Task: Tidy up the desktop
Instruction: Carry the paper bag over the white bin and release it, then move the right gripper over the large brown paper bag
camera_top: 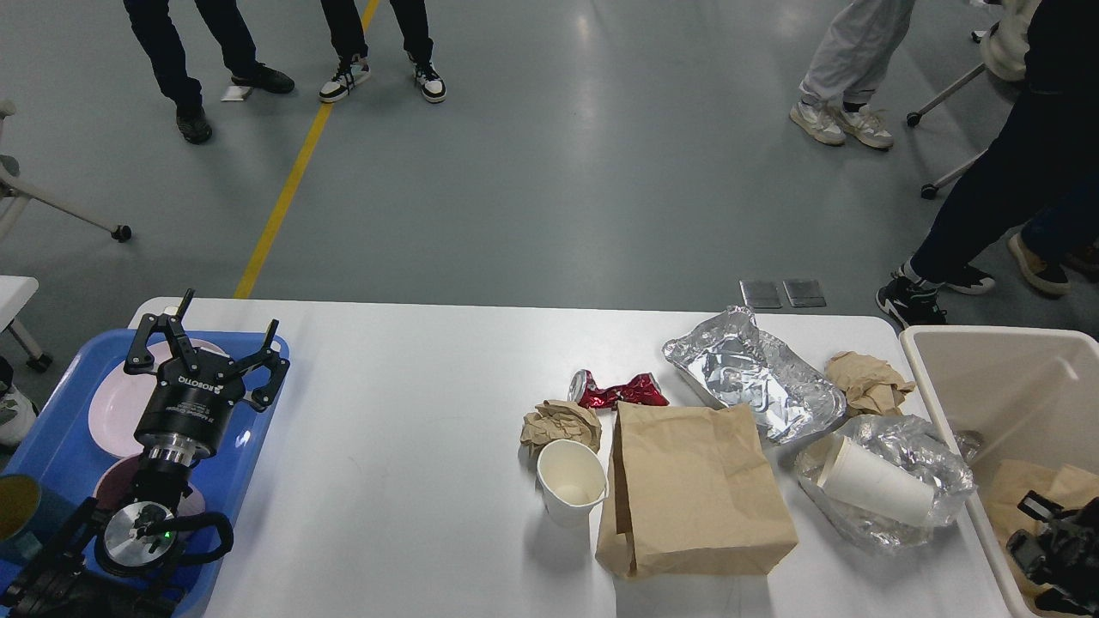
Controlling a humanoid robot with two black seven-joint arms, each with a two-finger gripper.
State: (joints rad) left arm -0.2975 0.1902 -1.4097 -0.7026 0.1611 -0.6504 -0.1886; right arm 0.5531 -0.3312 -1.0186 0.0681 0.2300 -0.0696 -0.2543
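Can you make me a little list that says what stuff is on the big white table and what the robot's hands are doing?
desktop: white, trash on its right half
trash: brown paper bag, upright paper cup, crushed red can, foil tray
beige bin: right of the table, brown paper inside
left gripper: open, over blue tray
right gripper: inside bin, fingers unclear

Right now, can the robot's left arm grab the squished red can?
Probably not without a long reach. The left gripper hangs open over the blue tray, far across the bare desktop from the red can. Nothing blocks the way, though.
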